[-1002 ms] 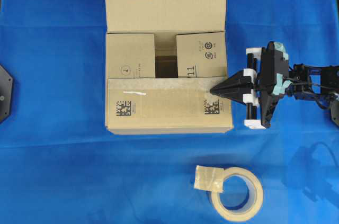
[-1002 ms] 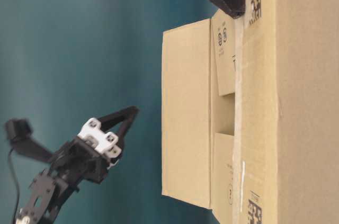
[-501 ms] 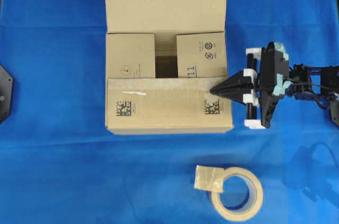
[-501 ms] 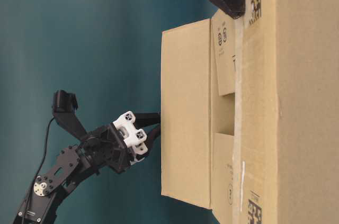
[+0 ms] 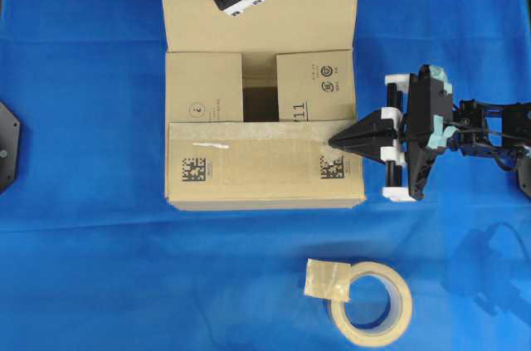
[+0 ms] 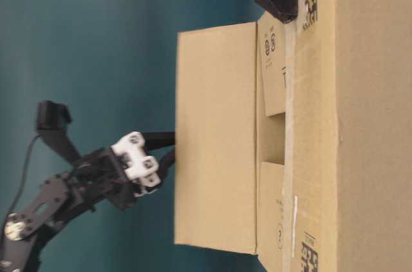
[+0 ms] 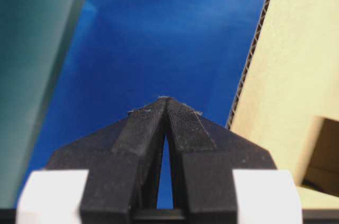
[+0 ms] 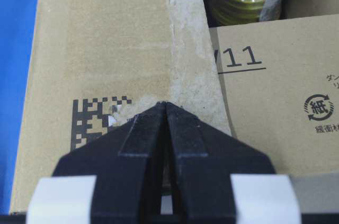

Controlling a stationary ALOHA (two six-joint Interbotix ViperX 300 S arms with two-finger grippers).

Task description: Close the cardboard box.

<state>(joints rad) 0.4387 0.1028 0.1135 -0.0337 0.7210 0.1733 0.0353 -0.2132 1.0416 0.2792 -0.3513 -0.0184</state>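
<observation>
On the blue cloth [image 5: 83, 268], both pincers pinched empty at the cardboard box [image 5: 264, 173].

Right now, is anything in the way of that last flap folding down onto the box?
Nothing visible is. The back flap stands open with the left gripper behind it. The two side flaps already lie flat and the front flap is held down by the right gripper, so the top looks free.
</observation>
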